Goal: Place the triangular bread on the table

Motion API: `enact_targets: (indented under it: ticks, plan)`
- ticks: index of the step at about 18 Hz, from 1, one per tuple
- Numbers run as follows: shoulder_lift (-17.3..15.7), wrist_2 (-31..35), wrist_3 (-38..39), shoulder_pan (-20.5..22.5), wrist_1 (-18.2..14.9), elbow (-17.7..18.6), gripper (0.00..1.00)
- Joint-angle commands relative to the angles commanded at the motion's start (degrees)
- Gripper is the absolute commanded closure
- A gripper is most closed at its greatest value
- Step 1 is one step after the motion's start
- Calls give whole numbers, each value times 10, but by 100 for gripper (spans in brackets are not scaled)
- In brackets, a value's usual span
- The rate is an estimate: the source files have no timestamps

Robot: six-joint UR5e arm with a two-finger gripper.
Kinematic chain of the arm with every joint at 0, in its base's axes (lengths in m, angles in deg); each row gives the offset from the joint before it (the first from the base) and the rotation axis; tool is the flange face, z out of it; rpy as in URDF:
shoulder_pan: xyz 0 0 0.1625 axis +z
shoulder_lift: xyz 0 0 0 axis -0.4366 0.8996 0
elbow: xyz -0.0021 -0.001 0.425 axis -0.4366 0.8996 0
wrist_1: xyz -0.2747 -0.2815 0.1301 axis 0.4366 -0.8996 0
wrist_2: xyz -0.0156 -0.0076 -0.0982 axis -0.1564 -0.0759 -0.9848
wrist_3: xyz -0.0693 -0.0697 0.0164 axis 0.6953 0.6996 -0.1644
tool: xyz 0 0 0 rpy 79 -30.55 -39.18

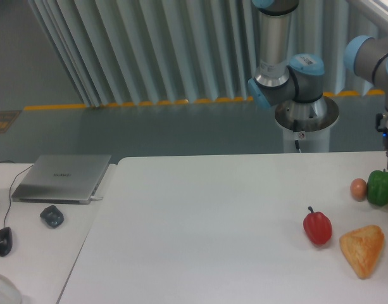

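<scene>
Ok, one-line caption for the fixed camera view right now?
Bread resting on the table beside a red pepper, arm off at the right edge.

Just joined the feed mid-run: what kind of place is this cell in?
Probably a lab or workshop test cell. A white table holds toy-like food such as the golden triangular bread and a red bell pepper, a closed silver laptop lies on a side desk, and behind is a grey pleated curtain.
</scene>
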Motion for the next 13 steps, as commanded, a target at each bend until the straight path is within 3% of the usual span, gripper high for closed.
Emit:
enact_targets:
  ticks: [13]
  plan:
    - [16,-7,-2,4,1,2,0]
